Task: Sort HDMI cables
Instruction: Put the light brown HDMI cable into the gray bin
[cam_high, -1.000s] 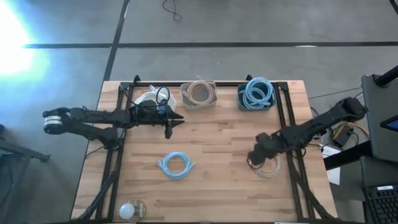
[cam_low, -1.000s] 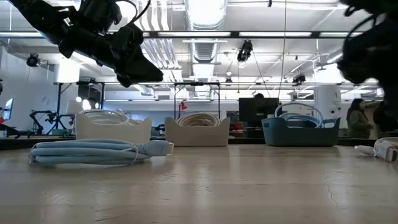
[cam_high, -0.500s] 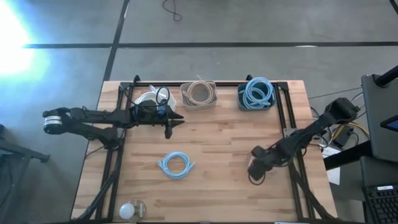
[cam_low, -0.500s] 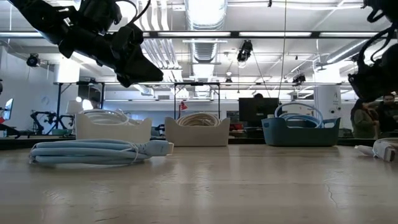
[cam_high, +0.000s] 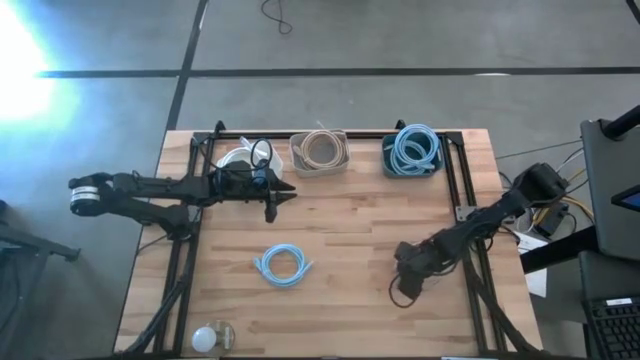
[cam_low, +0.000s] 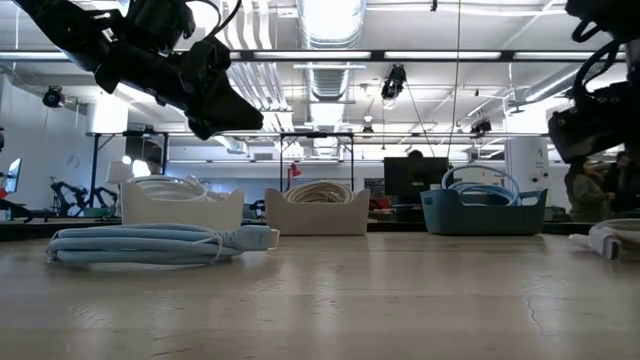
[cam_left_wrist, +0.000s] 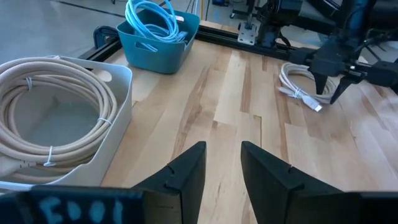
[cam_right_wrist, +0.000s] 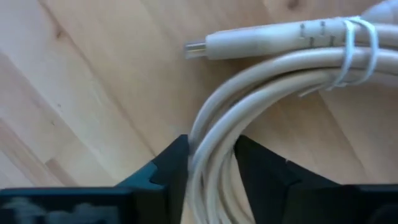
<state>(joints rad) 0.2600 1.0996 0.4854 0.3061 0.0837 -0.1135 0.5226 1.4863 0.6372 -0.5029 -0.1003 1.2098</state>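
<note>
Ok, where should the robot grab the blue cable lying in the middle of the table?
From straight above, pinching across the bundled strands on one side of the light blue cable coil. It lies flat on the table as an open ring, so one finger fits inside.

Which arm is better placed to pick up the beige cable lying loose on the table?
Right. The right gripper already straddles the beige cable, fingers either side. The left gripper hovers open near the far bins.

Lt blue cable on pale wood table; beige coil btwn black right gripper fingers.
</note>
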